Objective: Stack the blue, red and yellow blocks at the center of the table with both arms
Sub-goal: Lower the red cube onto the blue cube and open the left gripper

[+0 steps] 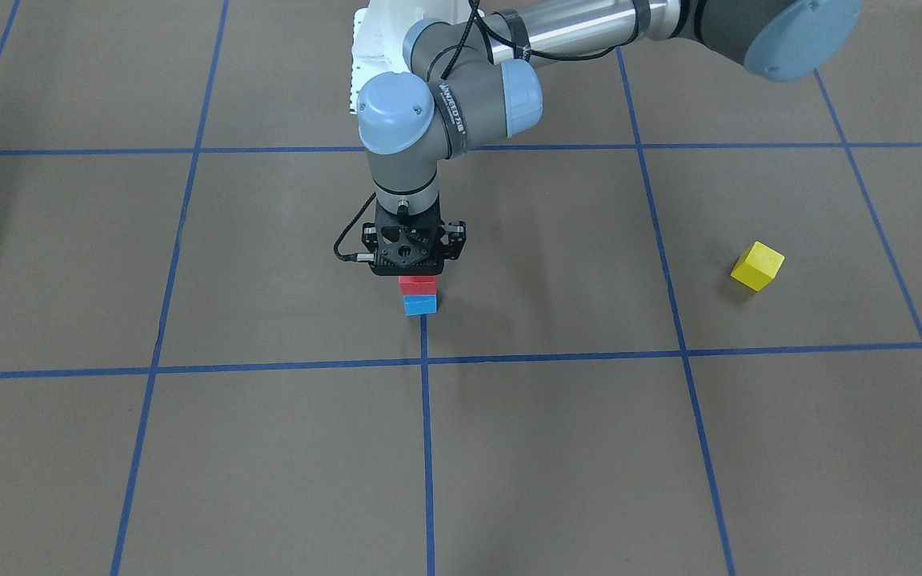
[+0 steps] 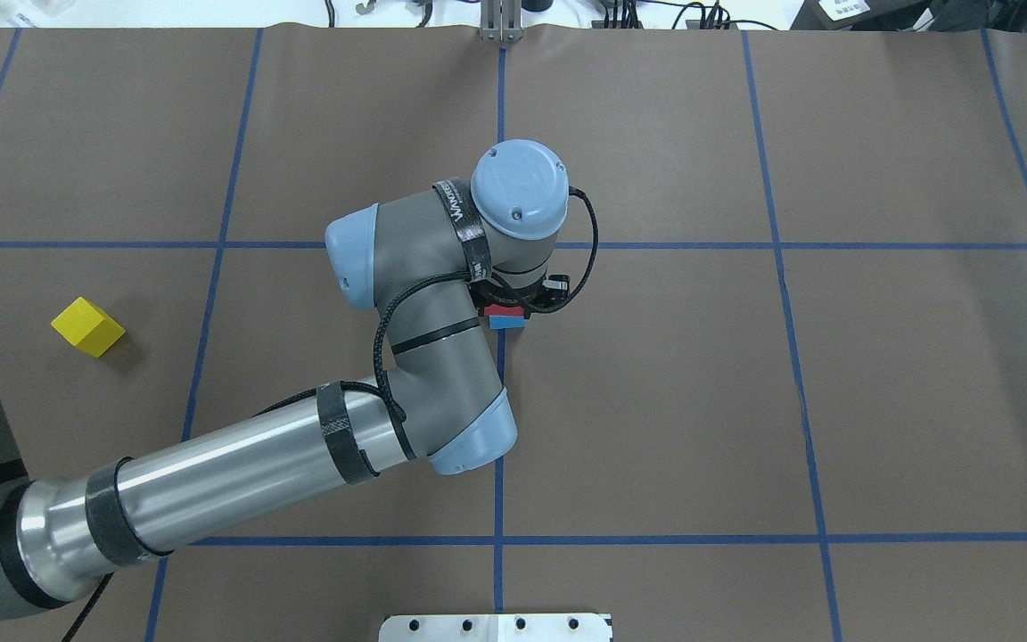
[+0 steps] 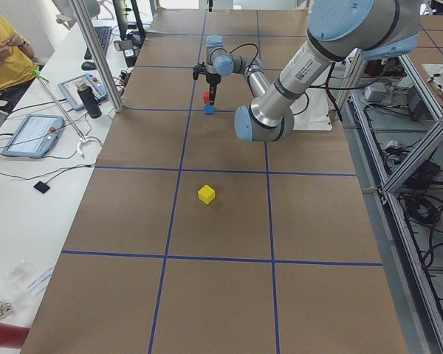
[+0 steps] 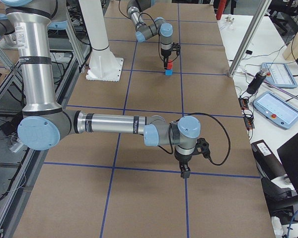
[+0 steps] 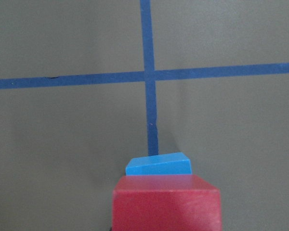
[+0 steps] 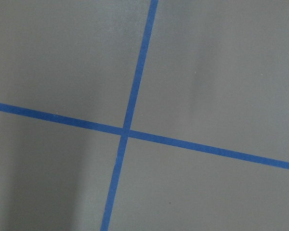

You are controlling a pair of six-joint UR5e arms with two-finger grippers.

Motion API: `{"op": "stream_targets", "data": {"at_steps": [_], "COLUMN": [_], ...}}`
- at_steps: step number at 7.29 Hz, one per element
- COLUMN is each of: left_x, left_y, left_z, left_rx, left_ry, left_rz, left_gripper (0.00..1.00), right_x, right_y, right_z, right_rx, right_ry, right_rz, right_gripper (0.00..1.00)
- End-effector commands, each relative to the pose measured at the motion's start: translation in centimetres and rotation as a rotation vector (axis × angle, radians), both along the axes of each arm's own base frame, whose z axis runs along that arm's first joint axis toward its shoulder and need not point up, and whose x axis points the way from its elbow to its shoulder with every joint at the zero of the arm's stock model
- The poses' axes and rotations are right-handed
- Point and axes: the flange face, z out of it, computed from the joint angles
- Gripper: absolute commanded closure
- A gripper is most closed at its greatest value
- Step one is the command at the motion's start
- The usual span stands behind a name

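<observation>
Left arm at the table's centre, holding the red block over the blue one

The left arm (image 2: 237,473) reaches in long across the table (image 2: 924,401), elbow bent and wrist turned straight down. The right arm (image 4: 114,123) shows only in the right-side view, stretched low with its wrist also pointing down. The left gripper (image 1: 416,278) is closed around the red block (image 1: 417,286), which sits squarely above the blue block (image 1: 420,305) at the centre, on a tape line. Whether the two touch, I cannot tell. The left wrist camera shows the red block looming close, with the blue one peeking out beyond it. I cannot tell how the right gripper (image 4: 185,172) stands; its own camera sees only a tape cross (image 6: 124,131). The yellow block (image 1: 757,266) lies well apart, tilted, on the robot's left.
</observation>
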Motion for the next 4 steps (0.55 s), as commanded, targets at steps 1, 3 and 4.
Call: {"op": "stream_targets", "data": {"at_steps": [1,3,4], "left_x": [0.0,0.0,-0.38], "left_y": [-0.01,-0.01,-0.05], "left_z": [0.0,-0.04,-0.66], "left_rx": [-0.002,-0.004,0.007], "left_ry": [0.0,0.003,0.024], "left_rz": [-0.002,-0.006,-0.007], "left_gripper": [0.29,0.09,0.0], "right_x": [-0.01,-0.02,-0.02], "right_y": [-0.01,0.0,0.0], "right_z": [-0.06,0.01,0.01], "right_rx": [0.001,0.0,0.0], "right_ry": [0.001,-0.001,-0.001], "right_rz": [0.0,0.0,0.0], "right_gripper": [0.0,0.0,0.0]}}
